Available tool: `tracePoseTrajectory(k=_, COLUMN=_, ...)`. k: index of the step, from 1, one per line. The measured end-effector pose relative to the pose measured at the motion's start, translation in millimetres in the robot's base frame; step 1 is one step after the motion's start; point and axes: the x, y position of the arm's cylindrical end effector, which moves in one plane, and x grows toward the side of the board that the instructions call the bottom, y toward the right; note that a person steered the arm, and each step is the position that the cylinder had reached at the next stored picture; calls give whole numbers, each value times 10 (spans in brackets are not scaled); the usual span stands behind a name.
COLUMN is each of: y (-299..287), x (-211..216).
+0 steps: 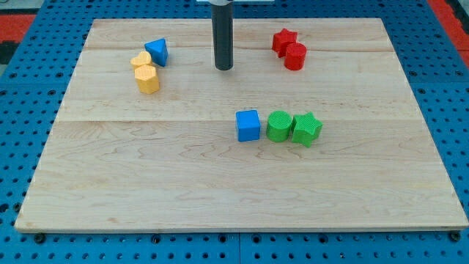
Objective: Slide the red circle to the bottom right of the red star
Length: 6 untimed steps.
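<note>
The red star (283,39) lies near the view's top right on the wooden board (146,183). The red circle (294,56) sits just below and to the right of it, touching it. My tip (223,68) is the lower end of the dark rod, left of both red blocks, with a clear gap of board between it and them.
A blue triangle (157,51), a yellow heart (141,60) and a yellow hexagon (147,78) cluster at the top left. A blue cube (248,125), a green circle (278,126) and a green star (307,129) form a row at centre right.
</note>
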Motion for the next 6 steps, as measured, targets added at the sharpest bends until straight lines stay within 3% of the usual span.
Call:
tracePoseTrajectory(k=4, y=201, x=46)
tracePoseTrajectory(k=5, y=405, x=108)
tracePoseTrajectory(k=6, y=995, x=96)
